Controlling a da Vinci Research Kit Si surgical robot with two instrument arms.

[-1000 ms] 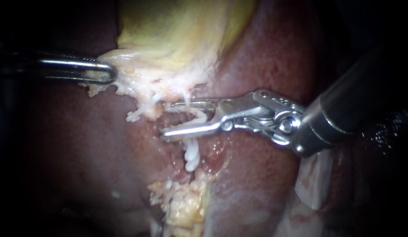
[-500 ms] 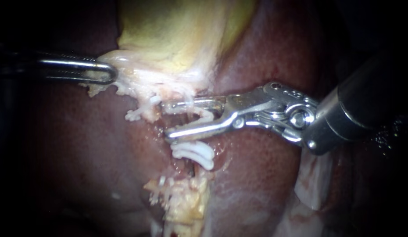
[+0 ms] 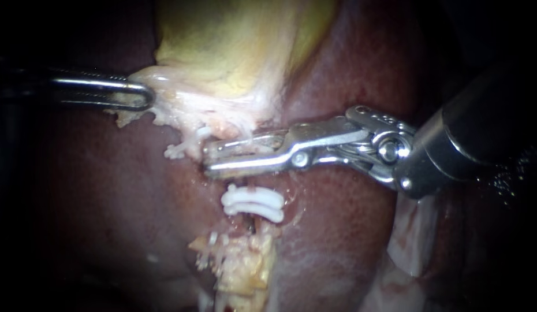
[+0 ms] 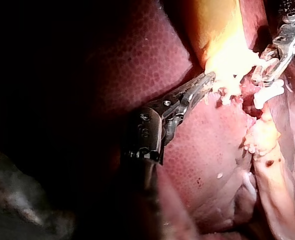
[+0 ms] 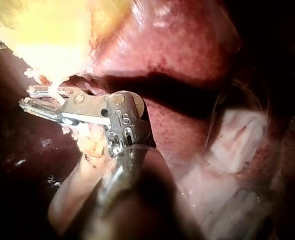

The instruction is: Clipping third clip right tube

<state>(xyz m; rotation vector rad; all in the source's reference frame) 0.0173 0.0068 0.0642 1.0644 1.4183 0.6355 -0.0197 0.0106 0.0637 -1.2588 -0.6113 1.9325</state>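
Note:
My right instrument (image 3: 209,160) comes in from the right, and its jaws lie almost together across the tube just below the gallbladder (image 3: 234,40). They squeeze a white clip (image 3: 245,151) between them. The tube itself is mostly hidden by the jaws. Two white clips (image 3: 252,203) sit side by side on it just below the jaws. My left instrument (image 3: 138,95) is shut on the pale edge of the gallbladder at the left. In the right wrist view the right instrument's jaws (image 5: 26,97) lie narrow under the pale tissue.
Dark red liver (image 3: 107,190) surrounds the site. Another small white clip (image 3: 181,149) sits left of the jaw tips. Yellow fatty tissue (image 3: 242,268) lies below the two clips. Pale membrane (image 3: 413,237) shows under the right shaft.
The right instrument's jaws have closed from wide open to nearly together and shifted slightly towards the gallbladder. The two lower clips now lie flat and fully exposed. The left instrument held still.

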